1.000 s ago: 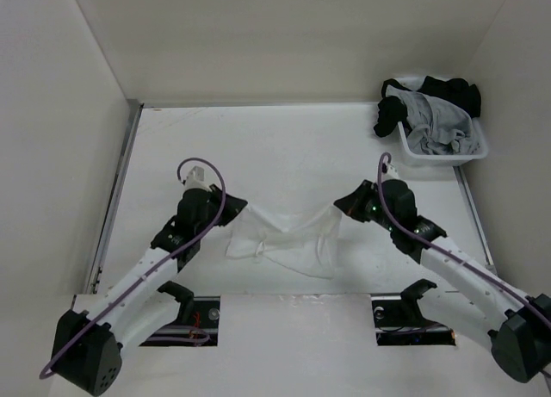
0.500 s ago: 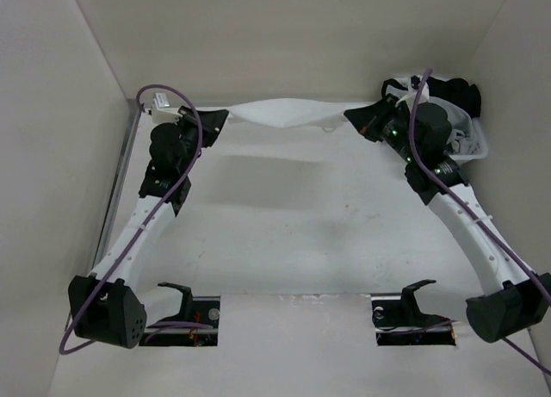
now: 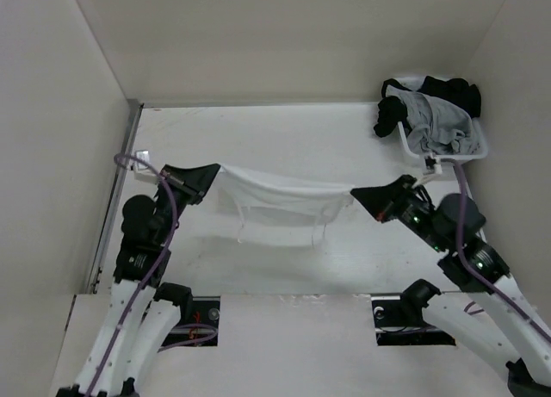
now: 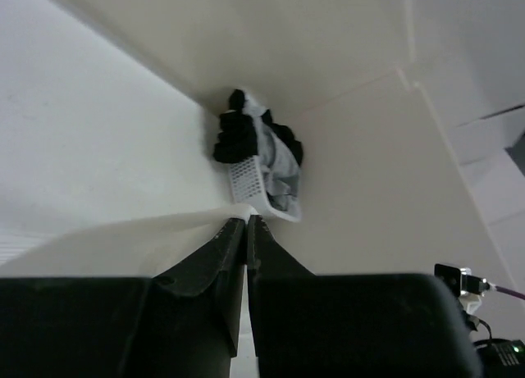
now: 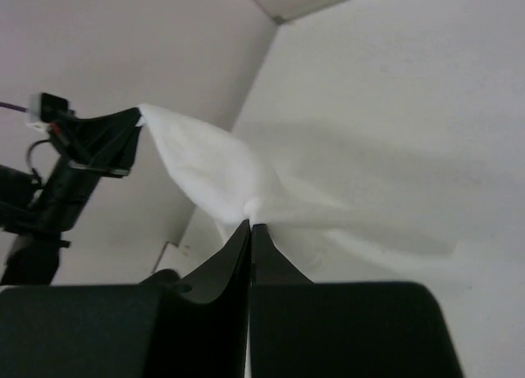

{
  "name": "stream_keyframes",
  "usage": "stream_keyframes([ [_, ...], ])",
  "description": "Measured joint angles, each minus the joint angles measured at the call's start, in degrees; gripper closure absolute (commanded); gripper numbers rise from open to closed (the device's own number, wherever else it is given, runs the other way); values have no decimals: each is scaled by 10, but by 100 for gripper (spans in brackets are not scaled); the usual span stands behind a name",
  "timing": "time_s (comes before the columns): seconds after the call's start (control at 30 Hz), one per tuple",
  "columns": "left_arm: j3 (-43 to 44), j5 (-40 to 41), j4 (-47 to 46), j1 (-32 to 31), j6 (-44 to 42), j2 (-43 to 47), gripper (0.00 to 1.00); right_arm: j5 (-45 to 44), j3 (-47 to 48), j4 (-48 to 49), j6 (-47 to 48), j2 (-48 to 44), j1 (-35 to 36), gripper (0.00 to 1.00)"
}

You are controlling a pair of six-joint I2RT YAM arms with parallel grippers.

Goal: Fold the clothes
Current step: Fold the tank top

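Observation:
The clothes are one thin white sleeveless top (image 3: 280,193), stretched in the air between my two grippers above the table. My left gripper (image 3: 215,170) is shut on its left corner, and my right gripper (image 3: 355,193) is shut on its right corner. The fabric sags in the middle, and narrow straps (image 3: 242,225) dangle below it. In the right wrist view the white top (image 5: 221,169) bunches at my closed right gripper (image 5: 250,224) and runs across to the left gripper (image 5: 135,120). In the left wrist view a thin white edge (image 4: 189,220) leads into the closed left gripper (image 4: 246,220).
A white basket (image 3: 469,152) at the back right corner holds a grey garment (image 3: 435,121) and black garments (image 3: 448,89); the basket (image 4: 250,181) also shows in the left wrist view. White walls enclose the table on three sides.
Both arms have lifted the top and swung it to the far edge of the table, then back toward the near side. One second ago it hung loose and low between the grippers; now it hangs stretched.

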State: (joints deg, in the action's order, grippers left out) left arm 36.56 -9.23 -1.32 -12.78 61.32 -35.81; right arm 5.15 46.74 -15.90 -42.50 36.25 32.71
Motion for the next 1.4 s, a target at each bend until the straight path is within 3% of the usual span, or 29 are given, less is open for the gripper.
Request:
stream_keyframes([
  [0.17,19,-28,75,0,-2,112,97,-45,30,-36,-15,-94,84,100],
  [0.27,8,-40,111,1,-5,105,96,-61,12,-41,-25,-85,105,100],
  [0.37,-30,-46,115,13,-9,58,96,-50,-31,-24,-28,-24,79,100],
  [0.6,-78,-37,-9,49,-8,-252,96,40,-69,108,-30,318,-85,100],
  [0.73,-43,-23,-99,49,-3,-445,96,78,-1,156,-29,518,-139,100],
  [0.87,7,-14,-163,55,12,-547,96,99,75,182,-30,613,-165,100],
  [1.07,21,-14,-235,60,26,-538,96,113,79,220,-29,586,-179,100],
  [1.4,-89,-48,-290,61,36,-427,95,115,-101,268,-41,418,-156,100],
])
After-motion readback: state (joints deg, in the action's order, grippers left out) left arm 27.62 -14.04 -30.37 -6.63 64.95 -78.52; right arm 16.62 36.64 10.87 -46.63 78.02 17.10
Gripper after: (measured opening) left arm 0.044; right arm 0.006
